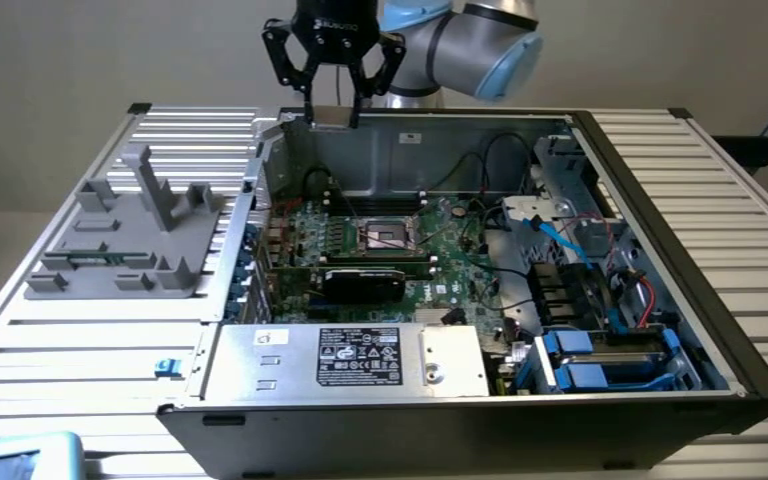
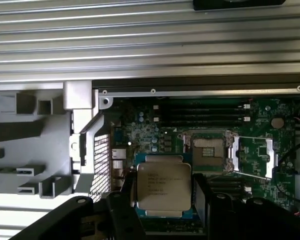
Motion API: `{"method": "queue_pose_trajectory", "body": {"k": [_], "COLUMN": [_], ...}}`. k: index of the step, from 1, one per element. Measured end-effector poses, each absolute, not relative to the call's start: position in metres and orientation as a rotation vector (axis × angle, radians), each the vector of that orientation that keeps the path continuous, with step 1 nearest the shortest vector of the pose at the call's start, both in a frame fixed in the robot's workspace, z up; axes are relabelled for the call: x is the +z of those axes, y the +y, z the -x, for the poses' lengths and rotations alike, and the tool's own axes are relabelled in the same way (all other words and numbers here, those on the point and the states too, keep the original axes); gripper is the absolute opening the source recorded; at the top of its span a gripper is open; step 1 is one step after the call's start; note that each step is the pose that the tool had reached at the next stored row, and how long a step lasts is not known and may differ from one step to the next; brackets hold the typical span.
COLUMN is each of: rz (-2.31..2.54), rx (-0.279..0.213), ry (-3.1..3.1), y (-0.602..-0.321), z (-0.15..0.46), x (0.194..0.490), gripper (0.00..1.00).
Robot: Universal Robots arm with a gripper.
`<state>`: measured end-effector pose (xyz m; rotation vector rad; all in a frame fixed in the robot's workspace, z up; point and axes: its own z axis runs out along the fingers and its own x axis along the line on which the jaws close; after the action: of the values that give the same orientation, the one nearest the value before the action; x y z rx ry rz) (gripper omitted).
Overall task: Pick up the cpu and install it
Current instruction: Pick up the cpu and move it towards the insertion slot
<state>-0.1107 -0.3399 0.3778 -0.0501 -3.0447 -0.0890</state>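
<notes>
- In the exterior view, the gripper [image 1: 335, 110] is seen high over the far wall of the open computer case [image 1: 464, 150], above the case's far corner on the exterior view's left.
- The cpu [image 1: 335, 116] is clamped between the jaws. It is held flat and by its edges, probably so that its underside is left untouched.
- The socket [image 1: 387, 235] lies well below and nearer, in the middle of the motherboard [image 1: 451, 265]. The chip is well apart from it.
- A grey fixture [image 1: 131, 240] is set on the slatted table [image 1: 704, 180], just beside the case on the exterior view's left.
- In the wrist view, the cpu [image 2: 163, 186] is seen from above with its printed metal top facing the camera. It is pinched on two opposite sides by the dark fingers [image 2: 124, 205].
- The socket [image 2: 208, 150] is seen empty, and its metal frame [image 2: 257, 155] is swung aside, presumably so that the chip can be received.
- The memory slots [image 2: 210, 112] are seen beside the socket.
- The task is judged part done: the chip is lifted but not yet seated.
</notes>
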Motion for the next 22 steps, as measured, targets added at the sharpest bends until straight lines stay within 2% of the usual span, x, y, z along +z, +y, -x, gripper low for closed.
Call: {"method": "queue_pose_trajectory", "body": {"k": [22], "rz": [0.052], "rx": [-0.094], "ry": [-3.146], "y": [-0.336], "z": [0.071], "x": [0.369], "gripper": [0.55]}}
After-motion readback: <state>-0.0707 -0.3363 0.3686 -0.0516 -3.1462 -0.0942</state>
